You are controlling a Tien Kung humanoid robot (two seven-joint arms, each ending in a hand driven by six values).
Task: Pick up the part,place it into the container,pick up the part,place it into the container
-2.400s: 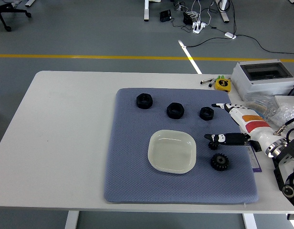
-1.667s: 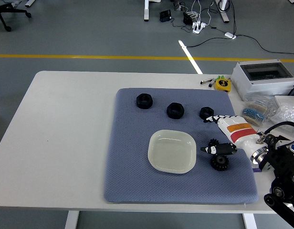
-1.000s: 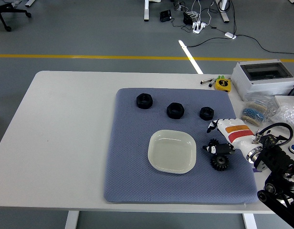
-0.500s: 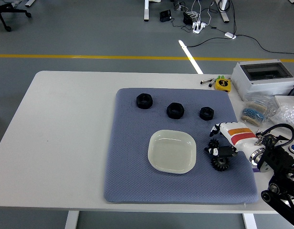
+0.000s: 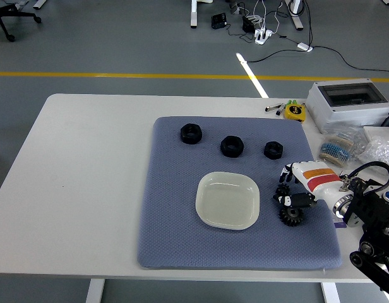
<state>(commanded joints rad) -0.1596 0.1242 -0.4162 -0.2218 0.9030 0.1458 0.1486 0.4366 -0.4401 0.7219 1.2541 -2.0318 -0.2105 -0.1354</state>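
Right now the robot's right hand (image 5: 294, 189), white with an orange band and black fingers (image 5: 298, 201), reaches in from the right and hovers low over two small black toothed gears on a blue-grey padded mat (image 5: 175, 233) covering the middle of the white table (image 5: 87, 164). One gear (image 5: 292, 215) lies just below the fingers; the other gear (image 5: 282, 190) is half hidden under the hand. The fingers are curled downward, but I cannot tell whether they are clamped on a gear or only touching it. To do this well, I judge the fingers should close on a gear's toothed rim and lift straight up before swinging left. The shallow cream square dish (image 5: 228, 200), the container, sits just left of the gears and looks empty. Three black hexagonal nuts (image 5: 232, 146) lie in a row farther back, well clear of that short path. A yellow tape measure (image 5: 295, 112), a grey plastic box (image 5: 349, 103) and plastic bags (image 5: 352, 144) crowd the far right corner. No left hand is visible.
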